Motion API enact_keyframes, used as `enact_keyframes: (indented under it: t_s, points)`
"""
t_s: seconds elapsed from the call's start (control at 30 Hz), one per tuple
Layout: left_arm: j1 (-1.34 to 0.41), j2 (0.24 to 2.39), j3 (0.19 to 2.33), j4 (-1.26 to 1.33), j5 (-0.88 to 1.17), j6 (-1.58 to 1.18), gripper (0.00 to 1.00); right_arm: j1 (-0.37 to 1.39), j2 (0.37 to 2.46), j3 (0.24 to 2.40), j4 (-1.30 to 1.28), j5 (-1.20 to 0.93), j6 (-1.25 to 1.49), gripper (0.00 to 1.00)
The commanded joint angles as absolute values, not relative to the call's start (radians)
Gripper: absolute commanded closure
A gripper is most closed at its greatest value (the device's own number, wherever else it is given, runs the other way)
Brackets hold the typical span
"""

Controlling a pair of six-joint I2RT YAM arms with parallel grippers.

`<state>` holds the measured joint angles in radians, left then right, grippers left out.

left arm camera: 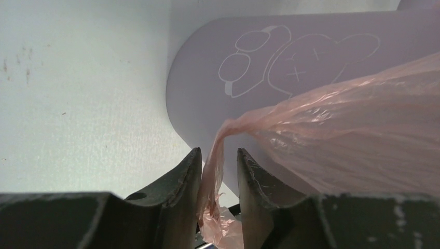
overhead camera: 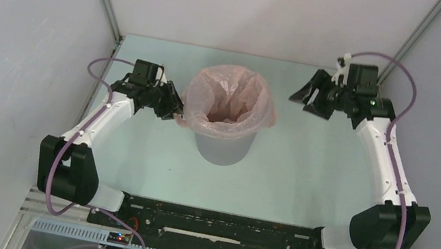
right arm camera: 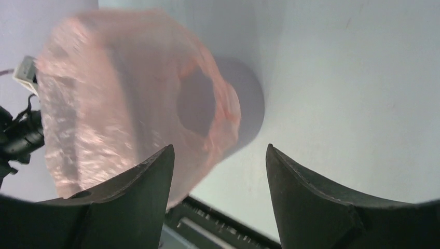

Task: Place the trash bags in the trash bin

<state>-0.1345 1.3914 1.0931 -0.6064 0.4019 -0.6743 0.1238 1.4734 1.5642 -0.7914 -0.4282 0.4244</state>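
The grey trash bin (overhead camera: 222, 147) stands upright mid-table. The pale-pink trash bag (overhead camera: 253, 96) lines it and is folded out over the rim. My left gripper (overhead camera: 173, 108) is at the bin's left side, just below the rim. In the left wrist view its jaws (left arm camera: 219, 151) stand narrowly apart, a twisted strand of the bag (left arm camera: 215, 155) runs between them, and a gap shows beside it. The bin wall (left arm camera: 207, 98) there bears a line drawing. My right gripper (overhead camera: 301, 98) is open and empty, raised to the right of the bin. Its wrist view (right arm camera: 219, 148) shows the bag (right arm camera: 114, 93) and bin (right arm camera: 249, 104) at a distance.
Grey enclosure walls stand close on the left, right and back. The black arm mounting rail (overhead camera: 221, 224) runs along the near edge. The left arm's body (overhead camera: 102, 121) lies left of the bin.
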Motion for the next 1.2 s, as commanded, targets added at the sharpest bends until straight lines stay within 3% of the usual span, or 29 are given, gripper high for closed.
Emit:
enact_keyframes:
  t_s: [0.0,0.17,0.37,0.73,1.17]
  points:
    - [-0.133,1.346,1.044,-0.572,0.453,-0.670,0.63,0.111,1.412,1.357,-0.695,-0.599,0.565,0.27]
    - [-0.139,1.343,1.005,-0.543,0.463,-0.683,0.69,0.132,1.411,1.222,-0.519,-0.684,0.692,0.31]
    - [-0.171,1.364,0.978,-0.494,0.480,-0.720,0.80,0.178,1.468,1.198,-0.508,-0.650,0.666,0.44]
    - [-0.230,1.417,0.945,-0.428,0.473,-0.762,0.84,0.225,1.568,1.166,-0.413,-0.620,0.636,0.64]
    - [-0.240,1.498,0.914,-0.352,0.471,-0.805,0.85,0.217,1.684,1.134,-0.350,-0.623,0.561,0.60]
